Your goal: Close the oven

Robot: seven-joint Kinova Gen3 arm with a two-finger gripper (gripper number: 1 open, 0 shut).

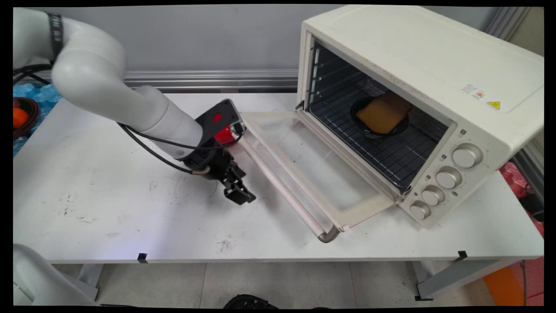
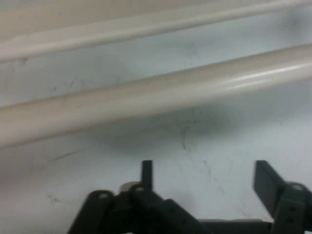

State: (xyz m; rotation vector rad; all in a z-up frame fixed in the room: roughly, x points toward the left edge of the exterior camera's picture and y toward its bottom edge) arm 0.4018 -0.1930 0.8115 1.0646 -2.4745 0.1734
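White table (image 1: 108, 208): gripper (image 1: 239, 193) low over it, jaws apart, empty, near handle bar (image 2: 156, 95) of open oven (image 1: 417, 65) door (image 1: 312, 169). Bread (image 1: 382, 114) on dish inside.

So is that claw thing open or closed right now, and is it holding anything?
Gripper: open, holding nothing, hanging over the table beside the oven door's handle.

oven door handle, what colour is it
Cream-beige oven door handle, best in the hand view.

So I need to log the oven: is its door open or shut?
Open. The oven door lies folded down flat toward the table, exposing the rack inside.
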